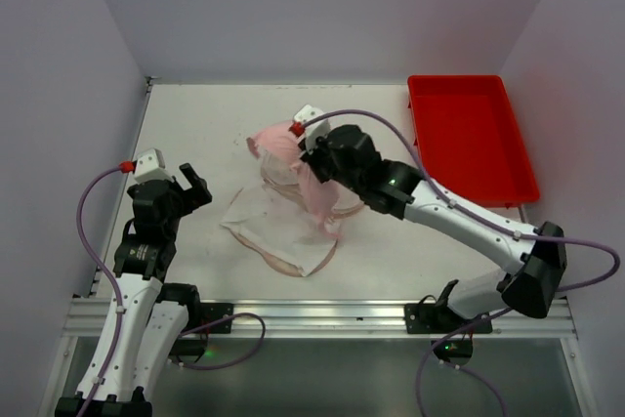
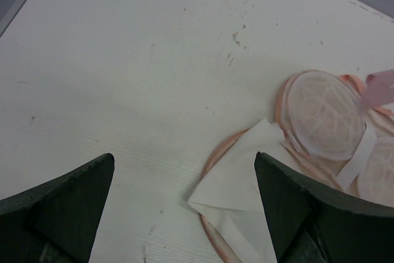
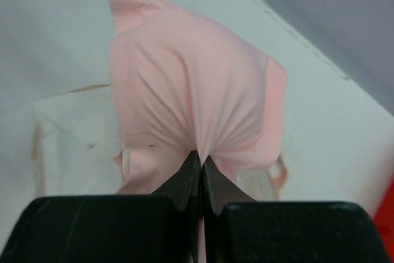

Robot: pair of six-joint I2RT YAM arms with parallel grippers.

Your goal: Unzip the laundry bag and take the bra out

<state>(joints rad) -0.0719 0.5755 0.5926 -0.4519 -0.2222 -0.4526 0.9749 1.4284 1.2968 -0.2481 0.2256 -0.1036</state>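
The laundry bag (image 1: 283, 233) lies open and flat on the table's middle, its white mesh lining facing up. In the left wrist view its round mesh lobe (image 2: 320, 112) and a folded white flap show. The bra (image 1: 283, 144), plain pale pink, is lifted above the bag's far part. My right gripper (image 1: 311, 175) is shut on a bunched fold of the bra (image 3: 191, 78), fingertips (image 3: 201, 161) pressed together. A pink corner of the bra (image 2: 381, 87) hangs at the right edge of the left wrist view. My left gripper (image 1: 190, 190) is open and empty left of the bag, jaws wide apart (image 2: 184, 155).
A red tray (image 1: 469, 134) stands at the back right of the table. White walls close in the table on the left, back and right. The metal rail (image 1: 322, 314) runs along the near edge.
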